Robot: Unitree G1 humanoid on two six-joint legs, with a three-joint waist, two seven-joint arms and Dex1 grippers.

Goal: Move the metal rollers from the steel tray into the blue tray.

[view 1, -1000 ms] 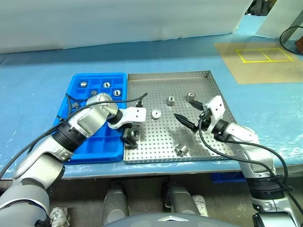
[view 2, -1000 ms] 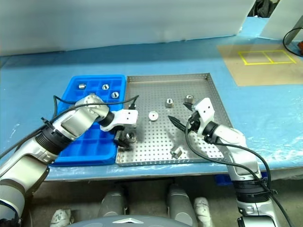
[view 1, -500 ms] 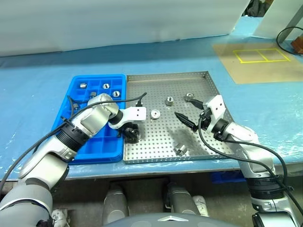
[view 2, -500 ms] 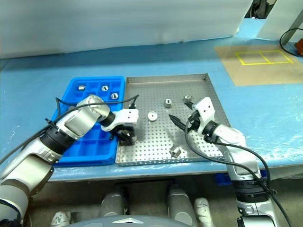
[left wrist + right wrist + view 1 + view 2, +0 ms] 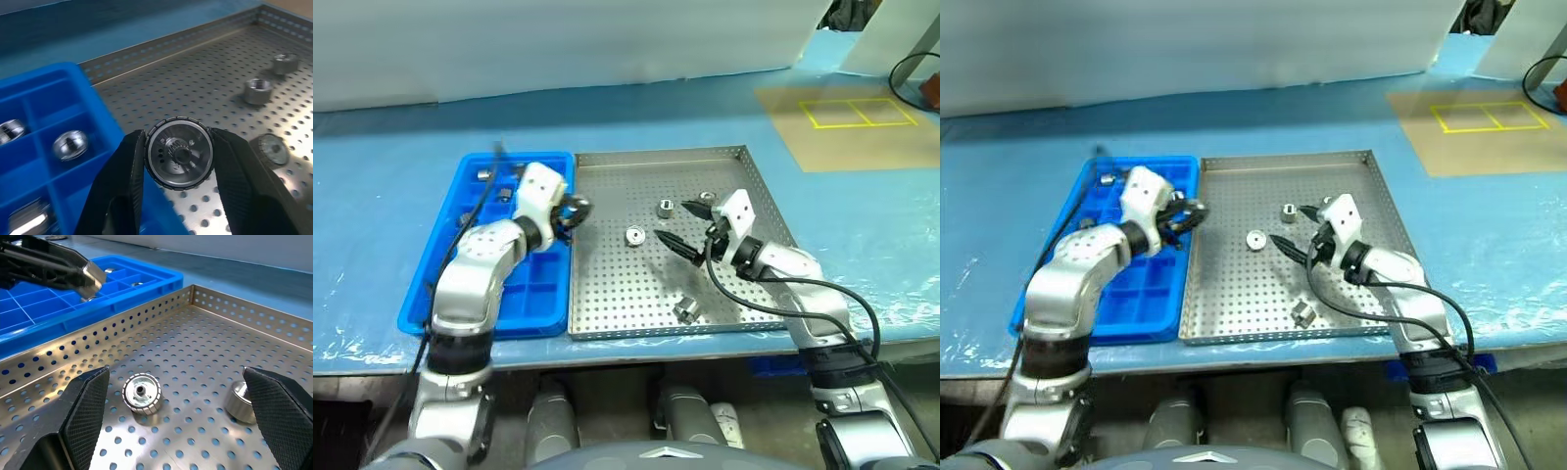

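One small, shiny silver-grey metal roller with a ribbed rim and a central hole [image 5: 180, 159] is clamped between the two black fingers of the left gripper [image 5: 570, 211], which is held above the seam where the two trays meet, at the right edge of the bright blue plastic tray with its grid of square compartments [image 5: 421, 304]. Four further rollers are seen on the perforated floor of the large square steel tray with the low rim [image 5: 658, 157]: a disc-like one near the middle [image 5: 635, 235], two toward the far side [image 5: 666, 208] [image 5: 707, 198], and one lying near the front rim [image 5: 686, 310]. A few rollers [image 5: 70, 145] are already lodged in the far compartments of the blue tray.

The right gripper [image 5: 677, 227] is poised low over the steel tray with its jaws spread wide and nothing between them; in the right wrist view the disc-like roller and one of the far ones are framed between its fingers.

The step in hand is judged to be the carrying of the gripped roller across to the blue tray. Next, the left gripper would need to be brought over an unfilled compartment, lowered, and opened there, so that the roller is dropped inside the cell rather than onto a divider. For the right gripper, a descent around the disc-like roller would be called for.
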